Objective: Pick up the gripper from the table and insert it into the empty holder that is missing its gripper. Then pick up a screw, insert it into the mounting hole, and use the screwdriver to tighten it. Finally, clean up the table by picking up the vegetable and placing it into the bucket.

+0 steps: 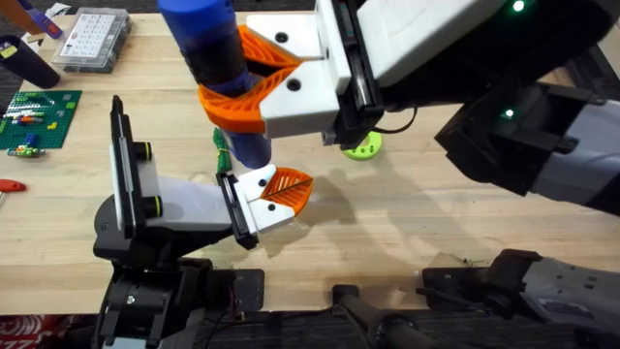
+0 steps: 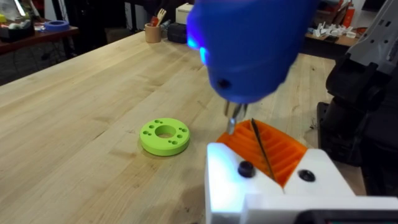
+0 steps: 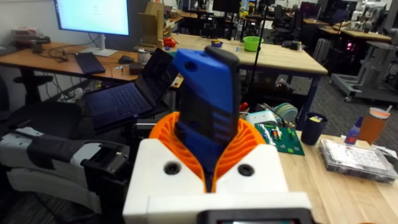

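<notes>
Looking down from the overhead camera, I see the right gripper (image 1: 254,82) with its orange pads closed around the blue screwdriver (image 1: 215,68), which stands nearly upright above the middle of the wooden table (image 1: 436,213). Its lower end comes down onto the small white gripper (image 1: 274,187) with the orange ribbed tip, and this piece already sits at the end of the grey-white holder (image 1: 179,199) at the near left. The dark-green vegetable (image 1: 222,150) lies on the table just behind the holder's end, partly hidden by the screwdriver. A lime-green disc (image 1: 362,146) lies farther right.

In the left wrist view, the screwdriver (image 2: 249,46) hangs large and blurred, and its thin metal bit (image 2: 232,118) points down at the orange ribbed pad (image 2: 273,149) beside the white body with two black screw heads (image 2: 245,168). The disc (image 2: 165,137) lies on the table to one side. The left gripper is closed.

In the right wrist view, the screwdriver (image 3: 205,106) is clamped between the orange pads (image 3: 245,146), its blue end at the top.

I judge that the step in hand is tightening the screw. To do it well, the bit must stay in line with the screw, with light downward pressure and no side push, otherwise the bit can slip off the head.
</notes>
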{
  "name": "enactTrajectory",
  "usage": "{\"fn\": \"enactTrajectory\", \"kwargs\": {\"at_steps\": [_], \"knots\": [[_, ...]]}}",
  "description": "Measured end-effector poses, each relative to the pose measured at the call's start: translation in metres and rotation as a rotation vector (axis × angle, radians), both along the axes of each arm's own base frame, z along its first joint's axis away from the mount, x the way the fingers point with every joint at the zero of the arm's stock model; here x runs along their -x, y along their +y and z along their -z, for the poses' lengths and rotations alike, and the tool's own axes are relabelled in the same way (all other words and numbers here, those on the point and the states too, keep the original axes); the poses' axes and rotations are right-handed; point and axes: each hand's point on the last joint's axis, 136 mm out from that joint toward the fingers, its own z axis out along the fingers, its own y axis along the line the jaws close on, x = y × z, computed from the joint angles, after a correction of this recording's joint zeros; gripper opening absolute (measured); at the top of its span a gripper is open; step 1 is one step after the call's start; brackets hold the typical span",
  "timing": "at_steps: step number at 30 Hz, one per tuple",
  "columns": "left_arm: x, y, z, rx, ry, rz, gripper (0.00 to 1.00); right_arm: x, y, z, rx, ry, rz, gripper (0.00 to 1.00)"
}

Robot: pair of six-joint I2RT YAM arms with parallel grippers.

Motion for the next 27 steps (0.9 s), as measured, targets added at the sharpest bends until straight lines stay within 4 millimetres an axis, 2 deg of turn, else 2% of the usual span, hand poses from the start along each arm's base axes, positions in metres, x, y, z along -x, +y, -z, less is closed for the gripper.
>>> {"fn": "enactTrajectory", "kwargs": {"at_steps": [6, 8, 9, 12, 27], "knots": [[0.000, 0.000, 0.002, -0.001, 0.016, -0.001, 0.014, -0.002, 0.003, 0.012, 0.025, 0.024, -0.008, 0.033], [0.000, 0.000, 0.002, -0.001, 0.015, -0.001, 0.014, 0.000, 0.002, 0.009, 0.010, 0.007, -0.018, 0.032], [0.000, 0.000, 0.002, -0.001, 0.016, -0.001, 0.014, 0.004, 0.000, -0.001, -0.027, -0.017, -0.033, 0.035], [0.000, 0.000, 0.002, -0.001, 0.016, -0.002, 0.014, 0.008, -0.003, -0.011, -0.062, -0.029, -0.046, 0.034], [0.000, 0.000, 0.002, -0.001, 0.016, -0.002, 0.014, 0.014, -0.006, -0.019, -0.070, 0.071, -0.095, 0.034]]}}
